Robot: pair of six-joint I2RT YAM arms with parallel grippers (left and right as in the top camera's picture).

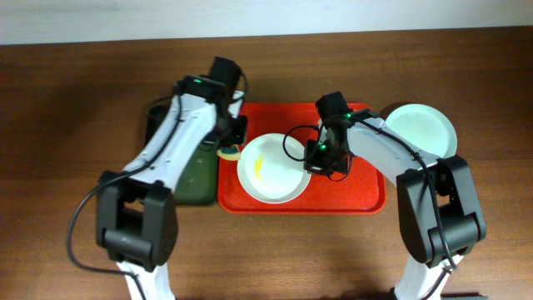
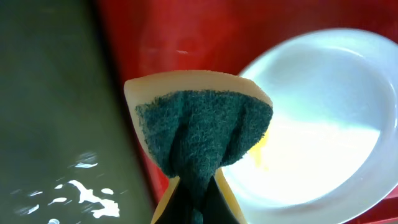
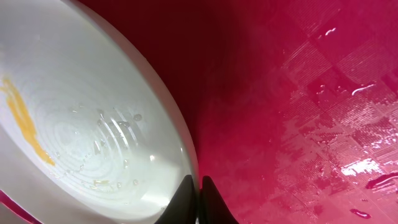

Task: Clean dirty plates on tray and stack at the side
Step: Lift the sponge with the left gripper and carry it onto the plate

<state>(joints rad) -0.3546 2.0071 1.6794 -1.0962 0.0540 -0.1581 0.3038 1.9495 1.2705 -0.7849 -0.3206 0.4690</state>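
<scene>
Table (image 1: 58,100): dark brown wood, visible grain.
Wall (image 1: 266,15): pale, plain, running along the tabletop's far edge.
Light: even, with soft shadows.

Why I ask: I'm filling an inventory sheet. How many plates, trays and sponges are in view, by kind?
Plates: 2, a white plate with a yellow smear and a pale plate on the table at the right
Trays: 2, a red tray and a dark green tray
Sponges: 1, the sponge
Total: 5
</scene>
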